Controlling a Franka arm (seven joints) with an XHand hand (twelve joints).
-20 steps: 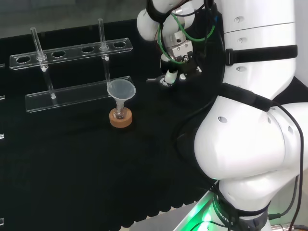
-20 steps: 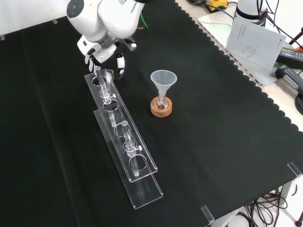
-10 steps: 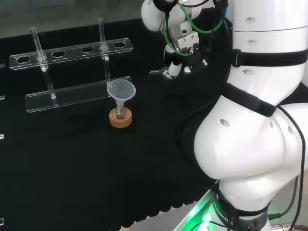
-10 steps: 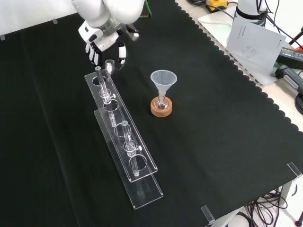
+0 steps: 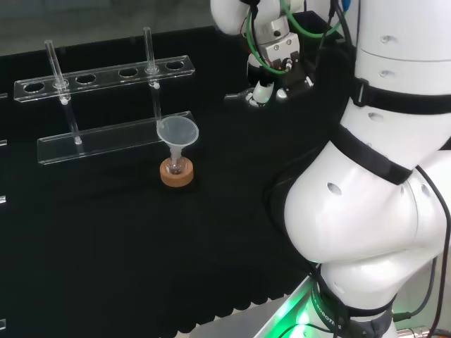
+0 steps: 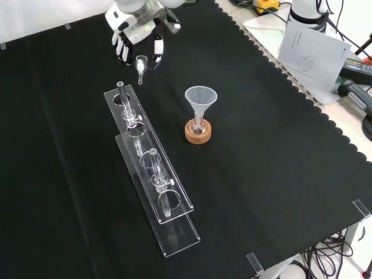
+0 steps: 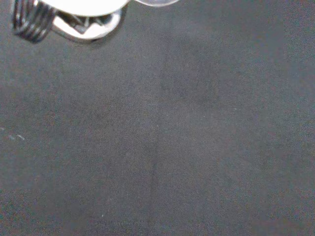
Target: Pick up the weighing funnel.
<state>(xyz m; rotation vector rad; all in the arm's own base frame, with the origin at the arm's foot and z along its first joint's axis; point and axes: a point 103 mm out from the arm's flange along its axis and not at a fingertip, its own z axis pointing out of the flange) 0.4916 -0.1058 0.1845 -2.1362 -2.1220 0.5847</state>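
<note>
- The weighing funnel (image 6: 140,63) is seen up in the hand (image 6: 139,35), near the top of the front view and held clear of the black cloth (image 6: 261,174).
- It looks like a small clear piece. There's a rounded, cup-like mouth at the top and a short thin stem pointing down, and it's see-through enough that the cloth is visible behind it.
- The fingers (image 6: 157,55) are curled down on either side of it, so it's pinched between them rather than lying on anything. The exact contact spots can't be made out.
- In the head view the hand (image 5: 266,90) is found high up, just left of the arm's big white links. The clear piece itself can't really be picked out there.
- In the front view, an acrylic test tube rack (image 6: 151,174) is set below and left of the hand, with its two clear support posts standing upright and no test tubes in it.
- The big funnel (image 6: 200,96) is parked mouth up with its stem in a small flask (image 6: 198,124) on a cork ring (image 6: 198,135), right of the rack and well apart from the hand.
- In the wrist view, a blurred white bit of the hand (image 7: 88,5) is seen over plain cloth.
</note>
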